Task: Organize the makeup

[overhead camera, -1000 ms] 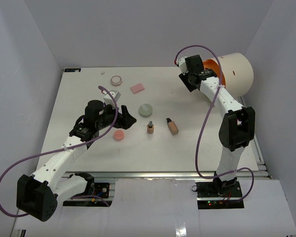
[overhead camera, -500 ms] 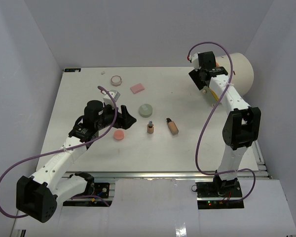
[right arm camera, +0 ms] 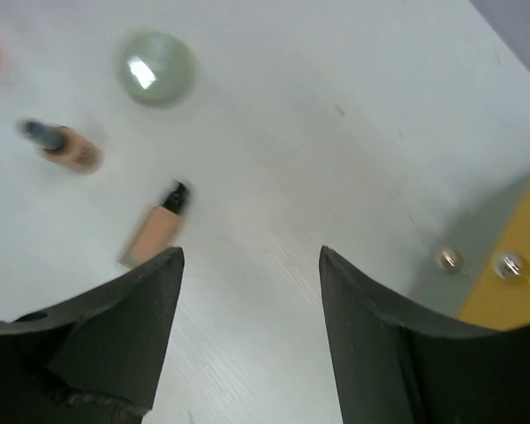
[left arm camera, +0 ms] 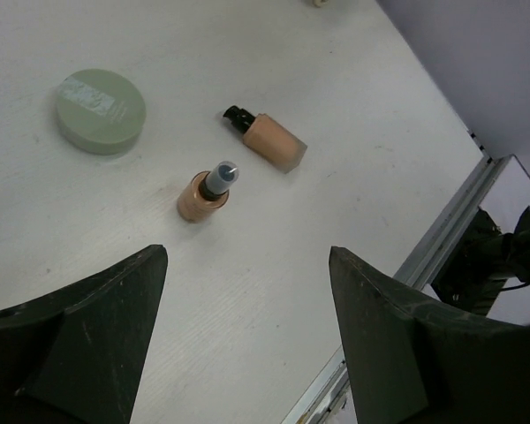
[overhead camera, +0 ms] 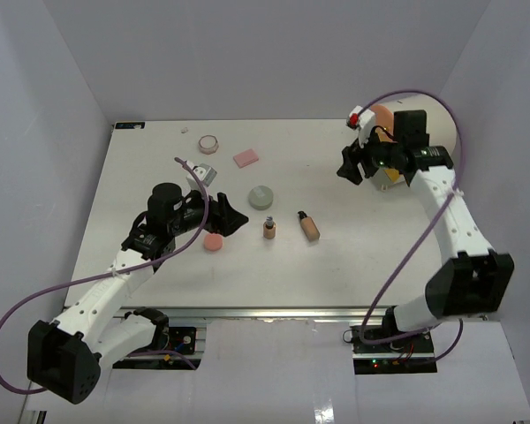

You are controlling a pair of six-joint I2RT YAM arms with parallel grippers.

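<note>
The makeup lies spread over the white table [overhead camera: 336, 256]: a pink disc [overhead camera: 213, 241], a grey-green compact [overhead camera: 261, 196], a tiny brown bottle [overhead camera: 269, 229], a beige tube [overhead camera: 309, 227], a pink pad [overhead camera: 246, 158] and a round jar [overhead camera: 209, 142]. My left gripper [overhead camera: 230, 216] hovers open just left of the bottle, beside the pink disc. Its wrist view shows the compact [left arm camera: 100, 110], the bottle [left arm camera: 208, 190] and the tube [left arm camera: 269, 141] ahead of the empty left gripper [left arm camera: 246, 256]. My right gripper [overhead camera: 348, 167] is open and empty over bare table. The right gripper [right arm camera: 251, 254] sees the tube [right arm camera: 155, 231] beside its left finger.
The large cream drum-shaped case [overhead camera: 440, 117] with its orange front [right arm camera: 512, 256] stands at the back right, partly behind my right arm. A small grey object [overhead camera: 205, 170] sits behind my left wrist. The metal rail [left arm camera: 450, 221] runs along the table's near edge.
My right arm has swung away from the drum case's mouth, up but still close to the case, and its jaws have widened. The left arm has barely shifted.
</note>
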